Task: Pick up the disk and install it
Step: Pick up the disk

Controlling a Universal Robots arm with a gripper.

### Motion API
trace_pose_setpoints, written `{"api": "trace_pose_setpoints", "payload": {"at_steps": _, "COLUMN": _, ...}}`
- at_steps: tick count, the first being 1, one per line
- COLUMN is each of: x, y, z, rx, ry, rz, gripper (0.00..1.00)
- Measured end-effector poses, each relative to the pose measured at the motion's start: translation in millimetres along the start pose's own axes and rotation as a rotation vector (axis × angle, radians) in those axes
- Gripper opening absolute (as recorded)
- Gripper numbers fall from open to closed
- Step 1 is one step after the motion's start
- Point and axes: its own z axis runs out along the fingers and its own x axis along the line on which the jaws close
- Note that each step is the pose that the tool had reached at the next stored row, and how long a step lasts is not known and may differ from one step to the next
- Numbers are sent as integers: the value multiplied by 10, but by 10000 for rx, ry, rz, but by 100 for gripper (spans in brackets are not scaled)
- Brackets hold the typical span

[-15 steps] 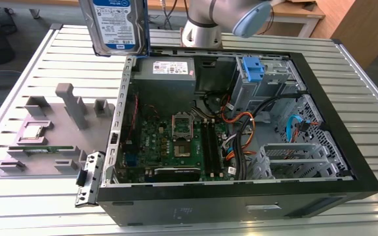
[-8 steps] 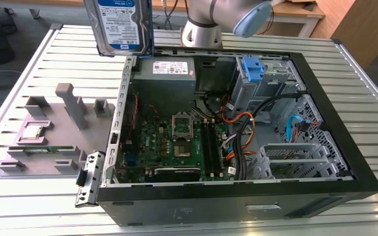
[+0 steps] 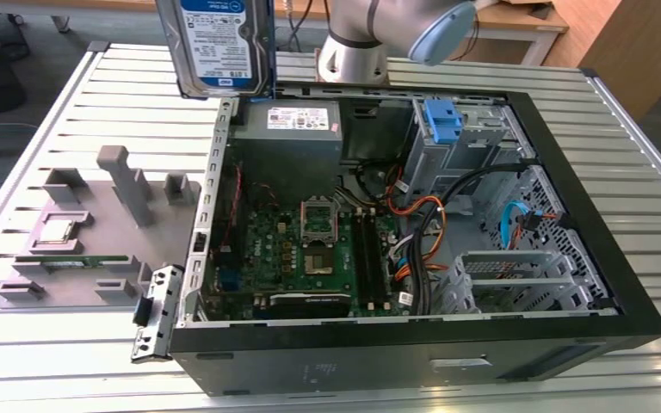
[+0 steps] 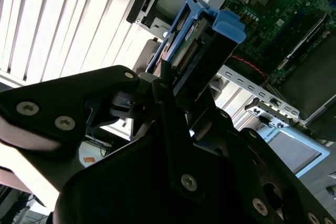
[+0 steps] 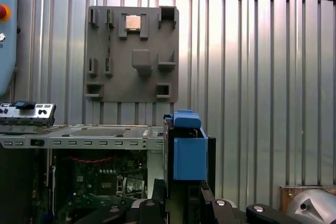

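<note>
Fingers (image 4: 170, 108) of the hand (image 4: 182, 77) clamp the disk (image 4: 206, 35) by one end, holding it upright in the air beside the open computer case's (image 3: 423, 344) power-supply corner, above the ribbed surface (image 3: 78, 103); a grey parts tray (image 5: 131, 77) lies beyond.

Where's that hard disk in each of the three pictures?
Exterior view: the disk hangs above the case's far corner, at the exterior view's left.
Second wrist view: the disk, clamped in the hand.
First wrist view: the disk, edge-on, blue, beside the case.
Shared landmark: the green motherboard.
</note>
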Motion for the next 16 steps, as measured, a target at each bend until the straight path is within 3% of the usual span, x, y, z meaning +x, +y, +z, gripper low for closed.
{"api": "trace_pose_setpoints", "payload": {"at_steps": 16, "x": 0, "y": -158, "z": -2, "rx": 0, "ry": 0, "rz": 0, "gripper": 35}}
